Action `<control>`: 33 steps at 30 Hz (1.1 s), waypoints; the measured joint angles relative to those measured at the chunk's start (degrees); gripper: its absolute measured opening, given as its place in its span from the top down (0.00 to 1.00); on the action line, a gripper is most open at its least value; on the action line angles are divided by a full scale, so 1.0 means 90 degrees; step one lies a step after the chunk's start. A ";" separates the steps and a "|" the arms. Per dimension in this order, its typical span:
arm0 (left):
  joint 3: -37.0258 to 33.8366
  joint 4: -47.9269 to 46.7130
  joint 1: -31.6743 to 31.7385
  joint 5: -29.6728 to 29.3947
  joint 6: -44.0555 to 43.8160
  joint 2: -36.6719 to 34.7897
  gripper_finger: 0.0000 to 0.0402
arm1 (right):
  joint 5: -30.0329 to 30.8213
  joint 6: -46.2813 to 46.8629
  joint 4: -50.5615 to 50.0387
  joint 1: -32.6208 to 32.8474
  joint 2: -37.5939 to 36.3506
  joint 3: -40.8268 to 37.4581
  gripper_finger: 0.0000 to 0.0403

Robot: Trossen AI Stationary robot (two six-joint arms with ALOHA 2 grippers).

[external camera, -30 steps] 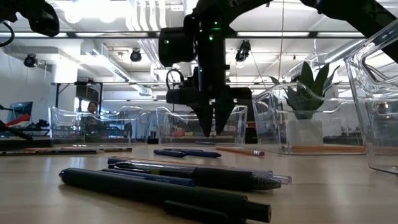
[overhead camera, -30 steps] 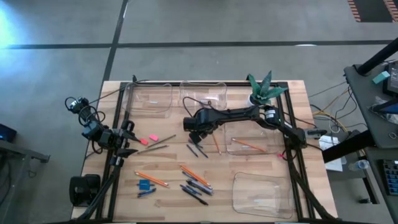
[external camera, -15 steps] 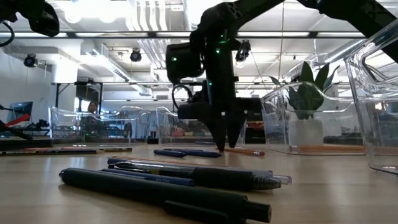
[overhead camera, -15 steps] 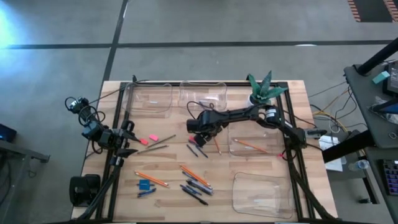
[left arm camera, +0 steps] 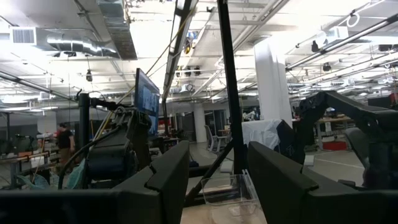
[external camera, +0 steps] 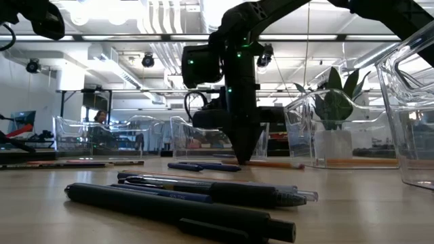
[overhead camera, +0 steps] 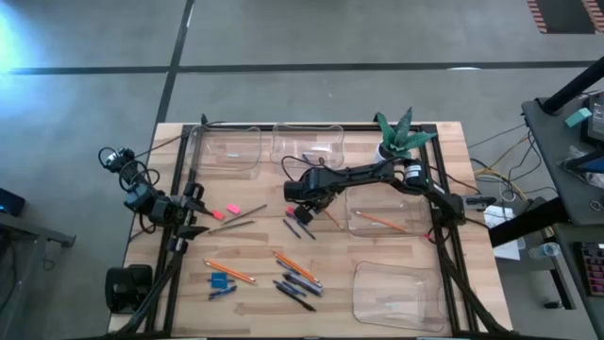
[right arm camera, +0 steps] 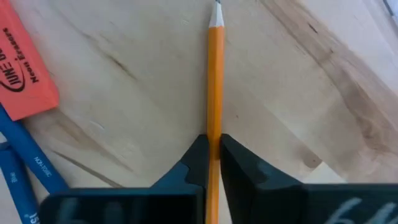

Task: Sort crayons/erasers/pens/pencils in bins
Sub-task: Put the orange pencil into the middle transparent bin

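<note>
My right gripper (overhead camera: pixel 319 202) points down at the table's middle, shut on an orange pencil (right arm camera: pixel 214 74) that lies on the wood. Its sharpened tip (right arm camera: pixel 216 11) shows beyond the fingers. Beside it lie a pink eraser (right arm camera: pixel 25 68) and blue crayons (right arm camera: pixel 28 165). Another pencil (overhead camera: pixel 377 220) lies in the right bin (overhead camera: pixel 406 227). More pencils (overhead camera: pixel 229 272), dark pens (overhead camera: pixel 297 288), a blue eraser (overhead camera: pixel 221 280) and a pink eraser (overhead camera: pixel 232 209) lie loose on the table. My left gripper (overhead camera: pixel 193 213) waits open at the table's left edge. My right gripper pinches the pencil's shaft (right arm camera: pixel 214 127), a little way back from the sharpened tip, between its two fingers. The fingers (external camera: pixel 245 152) come from above, pointing down, one on each side of the shaft. The pencil lies flat on the table (external camera: pixel 274 164).
Two clear bins (overhead camera: pixel 226 149) (overhead camera: pixel 309 144) stand along the far edge and another (overhead camera: pixel 396 293) at the near right. A potted plant (overhead camera: pixel 396 135) stands at the far right. A black frame (overhead camera: pixel 179 189) rims the table.
My right gripper has sunk to the tabletop, shifted slightly toward the table's right edge, and shut on the orange pencil. The pencil still lies on the wood.
</note>
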 joint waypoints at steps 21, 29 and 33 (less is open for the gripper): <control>0.0000 0.0000 0.0000 -0.0001 -0.0001 0.0001 0.62 | -0.0309 -0.1866 -0.1295 0.0543 -0.0376 0.2274 0.97; -0.0001 0.0001 0.0002 -0.0002 0.0000 0.0000 0.62 | -0.0258 -0.2330 -0.1895 0.0648 -0.1198 0.2303 0.97; -0.0001 0.0000 0.0002 0.0000 0.0001 0.0001 0.62 | -0.0255 -0.2263 -0.2047 0.0651 -0.1927 0.1600 0.97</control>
